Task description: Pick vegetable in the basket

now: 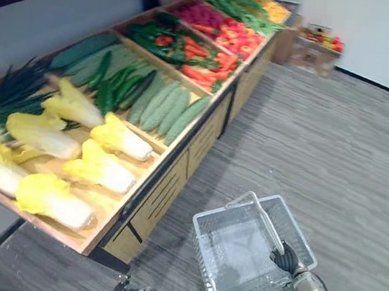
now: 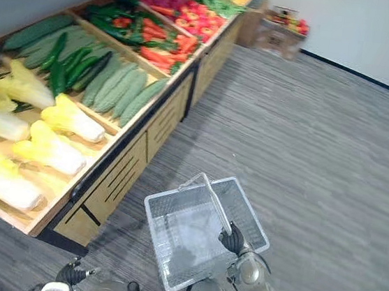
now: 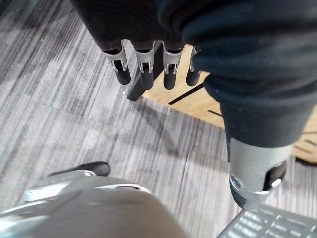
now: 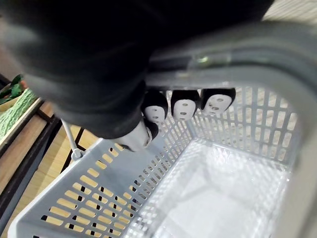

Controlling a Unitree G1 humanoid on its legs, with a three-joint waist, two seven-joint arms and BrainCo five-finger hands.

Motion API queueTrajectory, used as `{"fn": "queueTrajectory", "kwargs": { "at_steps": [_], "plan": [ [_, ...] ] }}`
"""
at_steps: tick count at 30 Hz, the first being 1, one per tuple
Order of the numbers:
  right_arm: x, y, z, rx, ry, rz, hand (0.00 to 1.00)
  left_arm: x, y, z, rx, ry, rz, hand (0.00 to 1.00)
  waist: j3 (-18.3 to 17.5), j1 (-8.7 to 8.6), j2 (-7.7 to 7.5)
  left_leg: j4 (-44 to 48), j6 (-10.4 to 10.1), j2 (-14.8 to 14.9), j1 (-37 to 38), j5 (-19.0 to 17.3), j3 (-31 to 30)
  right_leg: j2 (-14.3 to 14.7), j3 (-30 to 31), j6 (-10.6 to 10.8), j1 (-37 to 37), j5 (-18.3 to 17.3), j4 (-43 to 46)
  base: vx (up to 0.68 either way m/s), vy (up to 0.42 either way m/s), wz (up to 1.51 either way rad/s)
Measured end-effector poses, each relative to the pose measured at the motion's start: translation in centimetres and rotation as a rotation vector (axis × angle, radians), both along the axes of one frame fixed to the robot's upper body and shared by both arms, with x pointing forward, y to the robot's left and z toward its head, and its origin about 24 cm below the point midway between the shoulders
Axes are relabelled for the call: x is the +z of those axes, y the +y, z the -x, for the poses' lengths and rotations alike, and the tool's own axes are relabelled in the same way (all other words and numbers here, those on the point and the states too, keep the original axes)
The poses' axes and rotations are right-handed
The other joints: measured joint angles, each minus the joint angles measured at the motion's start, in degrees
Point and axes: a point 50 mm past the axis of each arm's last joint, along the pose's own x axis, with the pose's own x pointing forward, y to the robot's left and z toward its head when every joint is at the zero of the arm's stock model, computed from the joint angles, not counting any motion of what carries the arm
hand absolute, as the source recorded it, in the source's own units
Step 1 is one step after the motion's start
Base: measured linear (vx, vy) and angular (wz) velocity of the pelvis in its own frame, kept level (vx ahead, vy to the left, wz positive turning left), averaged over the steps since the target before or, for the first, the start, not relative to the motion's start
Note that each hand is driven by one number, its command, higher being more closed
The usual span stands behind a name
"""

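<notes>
One hand is at work: my right hand (image 2: 232, 238) has its fingers curled round the handle (image 2: 216, 203) of the grey basket (image 2: 155, 239), which is empty. My left hand (image 3: 144, 74) hangs low with loose, straight fingers, holding nothing. All vegetables lie on the wooden stand (image 2: 117, 172) to my left, with the napa cabbages (image 2: 71, 119) nearest. I judge picking is not yet begun; next, my left hand should reach up to a cabbage.

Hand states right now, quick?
Left hand: open, holding nothing.
Right hand: shut on the basket handle.
</notes>
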Motion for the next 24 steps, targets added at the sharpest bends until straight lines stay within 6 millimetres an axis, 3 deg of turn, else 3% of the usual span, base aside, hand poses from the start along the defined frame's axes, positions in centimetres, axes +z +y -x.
{"fn": "queueTrajectory", "kwargs": {
  "at_steps": [1,3,4,5,7,9,13,15,17,19,22,24],
  "plan": [
    [-0.1,-0.8,0.3,-0.038,0.007,0.005,1.00,0.1,-0.1,-0.3,-0.007,-0.008,0.001,0.00,-0.2,-0.01,-0.44,0.0,-1.6,0.2,0.4,-0.8,-3.6,-0.1,3.3,0.4,0.6,2.0,-6.4,0.58,-0.469,1.60],
    [-0.3,-1.6,0.9,-0.088,0.024,0.008,1.00,0.1,0.2,0.1,-0.004,-0.008,-0.005,0.00,-0.4,0.29,-1.39,0.3,-4.6,0.5,1.9,-2.8,-7.5,-0.9,4.1,0.1,1.7,6.1,-8.5,0.48,-0.465,1.58],
    [-0.5,-2.6,1.7,-0.124,0.043,0.023,1.00,-0.2,0.2,0.5,0.011,0.010,-0.001,0.00,-0.5,0.02,-0.88,1.1,-7.0,1.7,2.0,-4.5,-10.6,-0.9,1.4,1.4,2.6,11.1,-6.4,0.44,-0.499,1.37],
    [-0.3,-3.8,1.7,-0.164,0.044,0.046,1.00,-0.5,-0.9,1.0,0.037,0.013,0.041,0.00,-1.6,0.48,1.98,1.0,-8.3,4.8,1.3,-3.6,-11.2,1.4,-1.9,-0.7,2.6,9.9,-5.6,0.44,-0.472,1.13],
    [0.6,-4.6,0.6,-0.159,0.012,0.076,1.00,-0.9,-1.7,1.9,0.078,0.030,0.078,0.00,-1.8,1.46,4.72,0.9,-9.6,8.8,0.5,-2.3,-11.2,4.8,-4.7,-2.7,3.0,8.7,-5.8,0.38,-0.382,0.40],
    [0.7,-4.8,0.3,-0.161,0.012,0.081,1.00,-1.1,-1.4,2.6,0.128,0.053,0.083,0.00,-1.8,1.46,5.11,4.2,-10.9,10.5,-1.9,0.7,-11.7,6.0,-8.1,-4.9,4.4,7.1,-5.8,0.31,-0.372,0.55],
    [-0.2,-6.1,2.3,-0.225,0.067,0.088,1.00,-1.1,-1.1,2.7,0.138,0.055,0.076,0.00,-1.1,1.31,4.02,11.5,-11.6,11.6,-6.6,6.9,-5.8,4.8,-15.9,-6.2,10.6,4.7,-7.4,0.16,-0.231,1.05],
    [-0.5,-6.9,3.5,-0.278,0.083,0.079,1.00,-1.1,-1.0,2.6,0.136,0.053,0.073,0.00,-0.7,1.29,3.34,11.7,-11.1,12.9,-7.7,9.6,1.6,3.9,-19.9,-6.4,13.3,4.6,-9.4,0.07,-0.116,1.09],
    [-1.0,-8.0,4.9,-0.350,0.108,0.082,1.00,-1.1,-1.0,2.6,0.134,0.055,0.074,0.00,-0.9,-0.30,3.89,10.4,-8.9,14.9,-9.4,10.3,16.2,2.7,-26.0,-6.5,14.8,4.6,-11.4,0.02,-0.041,1.31],
    [-1.7,-8.6,5.9,-0.408,0.149,0.070,1.00,-1.1,-1.1,2.5,0.132,0.061,0.071,0.00,-0.8,-1.12,4.22,6.3,-8.6,14.3,-9.2,11.1,24.1,2.4,-29.8,-6.3,15.6,4.5,-12.1,-0.03,0.098,1.24],
    [-2.9,-9.2,7.6,-0.550,0.194,0.009,1.00,-1.1,-1.0,2.7,0.133,0.074,0.069,0.00,-1.1,-0.98,4.81,-1.6,-8.6,12.6,-7.3,11.1,27.4,2.5,-33.7,-5.1,16.5,4.9,-13.1,-0.03,0.139,0.82],
    [-4.3,-9.2,9.4,-0.728,0.236,-0.093,1.00,-1.2,-0.6,3.2,0.160,0.086,0.061,0.00,-1.2,-0.12,3.50,-5.6,-7.3,10.4,-6.4,11.3,26.7,2.5,-35.4,-3.8,18.4,6.6,-16.8,-0.03,0.151,0.48]
  ]
}}
